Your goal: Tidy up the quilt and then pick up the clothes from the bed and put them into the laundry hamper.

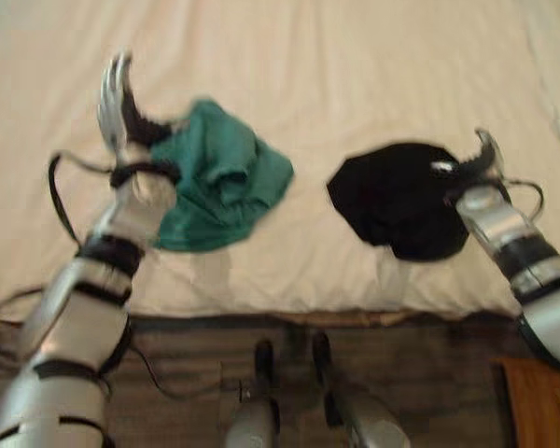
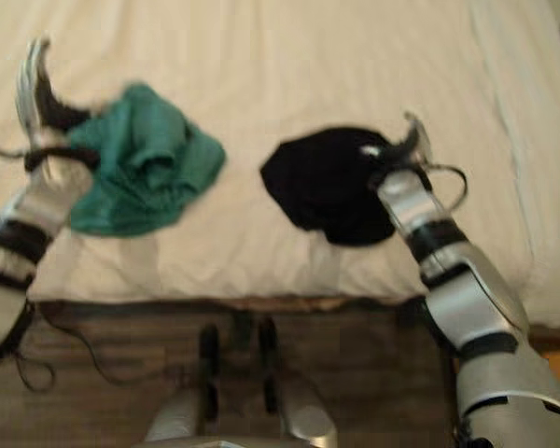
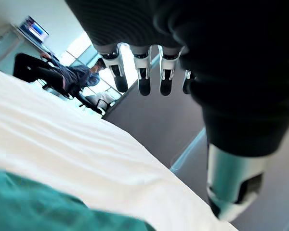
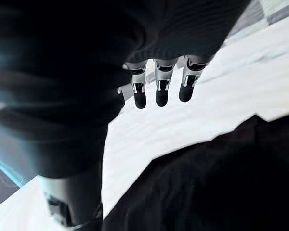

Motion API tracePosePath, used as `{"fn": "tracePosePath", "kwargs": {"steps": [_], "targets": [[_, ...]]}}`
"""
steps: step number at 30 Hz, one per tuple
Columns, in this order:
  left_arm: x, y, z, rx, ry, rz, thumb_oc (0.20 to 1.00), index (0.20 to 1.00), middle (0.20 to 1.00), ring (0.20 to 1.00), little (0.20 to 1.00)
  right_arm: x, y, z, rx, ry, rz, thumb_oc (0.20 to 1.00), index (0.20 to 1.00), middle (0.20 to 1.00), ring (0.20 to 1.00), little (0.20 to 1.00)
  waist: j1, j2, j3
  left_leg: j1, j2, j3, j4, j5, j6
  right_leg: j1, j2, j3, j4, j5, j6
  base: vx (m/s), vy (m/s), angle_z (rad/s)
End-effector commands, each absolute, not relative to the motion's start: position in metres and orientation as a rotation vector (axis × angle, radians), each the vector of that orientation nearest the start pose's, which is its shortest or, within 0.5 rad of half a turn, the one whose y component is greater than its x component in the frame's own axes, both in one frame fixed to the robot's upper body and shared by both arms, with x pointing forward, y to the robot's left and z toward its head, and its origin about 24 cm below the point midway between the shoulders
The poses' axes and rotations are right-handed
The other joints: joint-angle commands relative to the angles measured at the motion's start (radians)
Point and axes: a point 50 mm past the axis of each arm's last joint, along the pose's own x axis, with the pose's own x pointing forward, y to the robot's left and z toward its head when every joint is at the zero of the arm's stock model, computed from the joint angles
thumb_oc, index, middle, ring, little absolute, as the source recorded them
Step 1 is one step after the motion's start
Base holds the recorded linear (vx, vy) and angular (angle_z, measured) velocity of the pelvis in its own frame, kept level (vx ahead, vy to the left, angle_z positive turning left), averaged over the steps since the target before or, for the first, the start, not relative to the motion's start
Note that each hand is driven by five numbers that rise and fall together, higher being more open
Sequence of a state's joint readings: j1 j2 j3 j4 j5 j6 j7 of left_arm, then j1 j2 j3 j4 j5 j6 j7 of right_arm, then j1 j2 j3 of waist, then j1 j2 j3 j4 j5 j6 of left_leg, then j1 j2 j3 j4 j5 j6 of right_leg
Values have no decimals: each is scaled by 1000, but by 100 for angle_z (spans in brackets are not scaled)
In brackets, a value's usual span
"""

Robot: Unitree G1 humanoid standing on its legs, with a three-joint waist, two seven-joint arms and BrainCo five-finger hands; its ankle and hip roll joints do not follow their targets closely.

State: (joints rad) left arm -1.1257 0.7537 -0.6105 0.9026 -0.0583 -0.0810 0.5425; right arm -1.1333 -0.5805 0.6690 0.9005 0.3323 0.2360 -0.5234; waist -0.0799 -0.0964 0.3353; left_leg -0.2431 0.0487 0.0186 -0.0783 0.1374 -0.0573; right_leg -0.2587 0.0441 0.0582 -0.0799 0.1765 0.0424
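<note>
Both eye views are motion-blurred. Left hand (image 1: 119,98), fingers straight, is raised beside the crumpled green garment (image 1: 219,177). Right hand (image 2: 406,145), fingers extended, holding nothing, sits beside the bunched black garment (image 2: 331,182) on the quilt (image 1: 355,75).

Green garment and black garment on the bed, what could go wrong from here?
Both hands look open and hold nothing. The left hand sits at the green garment's edge, so closing may catch only a fold and it could slip. The black garment lies near the bed's edge and might slide off.
</note>
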Motion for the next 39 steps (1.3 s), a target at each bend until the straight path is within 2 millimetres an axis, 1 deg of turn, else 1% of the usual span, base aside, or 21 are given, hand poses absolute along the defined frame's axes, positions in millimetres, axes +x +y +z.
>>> {"fn": "tracePosePath", "kwargs": {"steps": [1, 7, 8, 9, 10, 11, 12, 14, 18, 24, 25, 26, 27, 29, 30, 31, 32, 33, 34, 38, 39], "targets": [[396, 259, 259, 906, -385, 534, 1000, 1000, 1000, 1000, 1000, 411, -221, 196, -765, -10, -484, 1000, 1000, 1000, 1000, 1000, 17, -15, 21, 24, 63, 41, 16, -74, -39, 25, -67, 71, -7, -45, 113, -95, -71, -21], [402, 268, 179, 814, 98, 514, 1000, 1000, 1000, 1000, 1000, 417, -198, 180, -751, 50, -436, 1000, 1000, 1000, 1000, 1000, 25, 5, 69, -16, 46, 25, 28, -61, -43, -5, -93, 33, -7, -39, 107, -102, 21, -4], [399, 270, 157, 802, 232, 490, 705, 705, 705, 705, 705, 418, -190, 181, -743, 56, -421, 1000, 1000, 1000, 1000, 1000, 22, 13, 80, -20, 42, 27, 31, -59, -45, -8, -99, 25, -7, -38, 104, -63, 64, -4], [399, 270, 157, 802, 232, 490, 589, 589, 589, 589, 589, 418, -190, 181, -743, 56, -421, 1000, 1000, 1000, 1000, 1000, 22, 13, 80, -19, 42, 26, 31, -59, -45, -7, -99, 24, -7, -38, 104, -108, 113, 0], [393, 269, 131, 809, 367, 458, 200, 200, 200, 200, 200, 420, -179, 182, -762, 78, -367, 796, 796, 796, 796, 796, 14, 21, 92, -22, 35, 33, 32, -56, -46, -14, -105, 18, -7, -35, 100, -71, 75, 5], [393, 269, 129, 808, 371, 457, 200, 200, 200, 200, 200, 420, -178, 182, -767, 80, -362, 382, 382, 382, 382, 382, 13, 22, 93, -22, 34, 34, 31, -56, -46, -14, -105, 18, -7, -35, 100, -80, 113, 5], [392, 267, 125, 802, 393, 452, 200, 200, 200, 200, 200, 421, -174, 182, -780, 83, -345, 200, 200, 200, 200, 200, 10, 24, 95, -20, 33, 38, 30, -55, -46, -16, -106, 19, -7, -34, 98, -34, 137, -2], [391, 261, 115, 785, 425, 442, 200, 200, 200, 200, 200, 422, -164, 180, -818, 101, -291, 200, 200, 200, 200, 200, -1, 32, 102, -16, 28, 52, 27, -53, -47, -20, -108, 23, -6, -35, 94, -39, 162, -10], [397, 246, 119, 713, 331, 433, 200, 200, 200, 200, 200, 421, -150, 178, -809, 71, -238, 200, 200, 200, 200, 200, -16, 44, 106, -1, 22, 71, 16, -52, -48, -18, -111, 35, -6, -38, 87, -25, 88, -16], [399, 209, 151, 456, -145, 344, 200, 200, 200, 200, 200, 409, -139, 185, -454, -180, -191, 200, 200, 200, 200, 200, -17, 60, 87, 43, 10, 73, 0, -71, -41, 12, -115, 39, -7, -55, 80, -2, 48, -2], [384, 199, 155, 342, -278, 324, 200, 200, 200, 200, 200, 392, -144, 176, -293, -244, -167, 200, 200, 200, 200, 200, -14, 63, 72, 65, 5, 69, -1, -87, -34, 33, -116, 41, -6, -66, 78, 41, 24, 3], [381, 199, 156, 306, -307, 312, 200, 200, 200, 200, 200, 389, -144, 174, -261, -258, -159, 200, 200, 200, 200, 200, -13, 63, 66, 65, 5, 69, -2, -87, -33, 32, -115, 42, -6, -65, 77, 97, 16, 9], [359, 195, 152, 212, -368, 282, 200, 200, 200, 200, 200, 364, -152, 153, -179, -268, -143, 200, 200, 200, 200, 200, -11, 65, 41, 82, 1, 64, -2, -99, -26, 51, -115, 44, -6, -74, 77, 87, 1, 9], [344, 193, 147, 118, -394, 260, 200, 200, 200, 200, 200, 347, -158, 138, -124, -263, -125, 200, 200, 200, 200, 200, -11, 65, 25, 95, -1, 61, -1, -107, -21, 65, -115, 44, -5, -79, 79, 136, 0, 11], [311, 181, 131, 0, -416, 198, 200, 200, 200, 200, 200, 306, -165, 103, -19, -227, -65, 200, 200, 200, 200, 200, -15, 61, -16, 128, -6, 53, 1, -117, -12, 101, -116, 40, -3, -86, 86, 147, 1, 16], [307, 180, 128, -20, -414, 188, 200, 200, 200, 200, 200, 301, -166, 98, 0, -218, -65, 200, 200, 200, 200, 200, -16, 60, -24, 132, -6, 53, 2, -118, -11, 105, -116, 39, -2, -86, 87, 222, -2, 26], [285, 174, 111, -106, -369, 148, 200, 200, 200, 200, 200, 273, -172, 76, 59, -171, -51, 200, 200, 200, 200, 200, -19, 54, -63, 161, -10, 52, 4, -126, -4, 139, -118, 33, -1, -88, 94, 181, 6, 26], [274, 173, 100, -144, -336, 132, 200, 200, 200, 200, 200, 261, -174, 65, 91, -130, -47, 200, 200, 200, 200, 200, -23, 52, -85, 177, -12, 55, 5, -130, 0, 156, -118, 29, -1, -88, 98, 173, 8, 19], [272, 173, 98, -150, -329, 130, 200, 200, 200, 200, 200, 259, -175, 63, 95, -118, -50, 200, 200, 200, 200, 200, -23, 52, -89, 181, -12, 55, 5, -130, 1, 160, -118, 28, -2, -88, 98, 97, 27, 4], [227, 167, 49, -242, -164, 140, 200, 200, 200, 200, 200, 209, -181, 18, 175, 72, -31, 200, 200, 200, 200, 200, -41, 41, -149, 245, -25, 78, 15, -158, 20, 224, -116, 19, -1, -94, 109, 73, 39, 0], [227, 167, 49, -242, -164, 140, 200, 200, 200, 200, 200, 209, -181, 18, 175, 72, -31, 200, 200, 200, 200, 200, -41, 41, -149, 245, -25, 79, 15, -158, 20, 224, -116, 19, -1, -94, 109, 27, 31, 1]]}}
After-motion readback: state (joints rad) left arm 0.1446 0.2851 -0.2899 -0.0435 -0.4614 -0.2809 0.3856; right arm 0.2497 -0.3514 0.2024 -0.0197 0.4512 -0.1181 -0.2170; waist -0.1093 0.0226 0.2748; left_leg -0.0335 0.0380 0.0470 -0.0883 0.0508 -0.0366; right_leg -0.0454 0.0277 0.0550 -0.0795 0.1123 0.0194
